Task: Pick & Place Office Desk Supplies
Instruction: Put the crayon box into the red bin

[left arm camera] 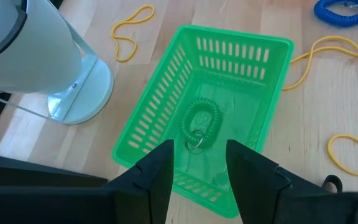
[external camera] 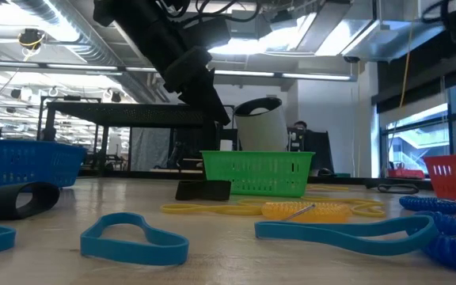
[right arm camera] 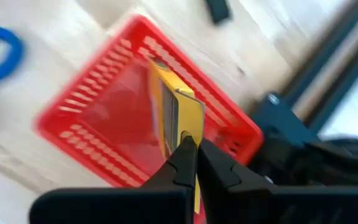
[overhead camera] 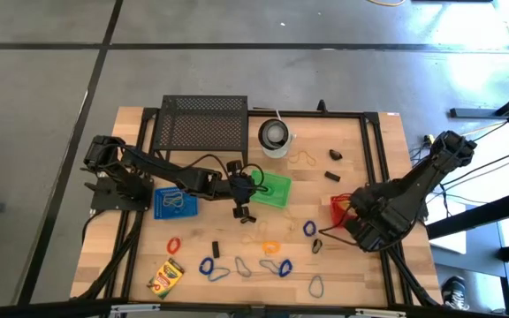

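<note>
My right gripper [right arm camera: 194, 142] is shut on a yellow crayon-type box [right arm camera: 173, 102] over the red basket [right arm camera: 73, 93], which stands at the table's right [overhead camera: 337, 208]. My left gripper [left arm camera: 199, 149] hangs open above the near wall of the green basket [left arm camera: 166, 68] at mid-table [overhead camera: 277, 190], with nothing between its fingers. A green coil loop [left arm camera: 202, 121] lies on that basket's floor. A second crayon box [overhead camera: 166, 278] lies flat near the front left. Loose coloured loops [overhead camera: 237, 265] lie along the table's near part. My right gripper pinches the box's upper end [right arm camera: 189, 124] between its two fingers, across the thin side. The fingers come from above, pointing steeply down. The box hangs below them, edge-on, reaching into the red basket. Whether its lower end touches the basket floor I cannot tell.
A blue basket [overhead camera: 175, 203] with pale loops sits left of the green one. The black mesh rack [overhead camera: 203, 124] and a round white cup [overhead camera: 275, 137] stand at the far side. Yellow bands [left arm camera: 347, 56] and small black clips [overhead camera: 334, 155] lie around the baskets.
</note>
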You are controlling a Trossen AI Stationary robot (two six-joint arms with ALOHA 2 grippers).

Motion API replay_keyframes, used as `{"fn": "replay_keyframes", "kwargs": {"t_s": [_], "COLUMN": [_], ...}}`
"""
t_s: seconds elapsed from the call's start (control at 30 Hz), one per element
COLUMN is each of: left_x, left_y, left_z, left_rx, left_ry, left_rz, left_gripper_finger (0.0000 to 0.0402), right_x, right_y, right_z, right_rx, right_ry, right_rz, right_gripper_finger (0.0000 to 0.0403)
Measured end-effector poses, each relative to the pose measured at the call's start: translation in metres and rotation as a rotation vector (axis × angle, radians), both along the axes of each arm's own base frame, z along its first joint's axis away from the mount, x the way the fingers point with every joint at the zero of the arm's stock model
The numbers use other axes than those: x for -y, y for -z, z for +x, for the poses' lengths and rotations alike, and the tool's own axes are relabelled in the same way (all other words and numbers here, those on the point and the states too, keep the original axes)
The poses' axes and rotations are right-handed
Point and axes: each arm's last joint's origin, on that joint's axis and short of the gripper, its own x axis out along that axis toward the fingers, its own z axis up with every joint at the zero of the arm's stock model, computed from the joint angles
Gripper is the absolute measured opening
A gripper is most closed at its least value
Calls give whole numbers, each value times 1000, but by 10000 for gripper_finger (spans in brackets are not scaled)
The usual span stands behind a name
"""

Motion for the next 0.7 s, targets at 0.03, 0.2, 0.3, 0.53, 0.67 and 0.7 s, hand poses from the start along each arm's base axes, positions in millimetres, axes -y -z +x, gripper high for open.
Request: {"fn": "replay_keyframes", "kwargs": {"t_s": [0.03, 0.2, 0.3, 0.53, 0.67, 0.7], "left_x": [0, 0, 0, 0, 0, 0], "left_y": [0, 0, 0, 0, 0, 0], "left_z": [0, 0, 0, 0, 0, 0], "left_rx": [0, 0, 0, 0, 0, 0], "left_ry": [0, 0, 1, 0, 0, 0], "left_rz": [0, 0, 0, 0, 0, 0], "left_gripper_finger": [141, 141, 141, 141, 141, 141], "right_x": [-1, -4, -3, -3, -4, -4], "right_y": [0, 1, 0, 0, 1, 1], "right_z": [2, 7, 9, 9, 8, 7], "right_rx": [19, 109, 146, 147, 118, 115], "right_ry": [-19, -78, -87, -83, -56, -46], "right_rz": [4, -14, -44, -42, -7, 0], "right_gripper_finger": [9, 9, 9, 9, 14, 18]}}
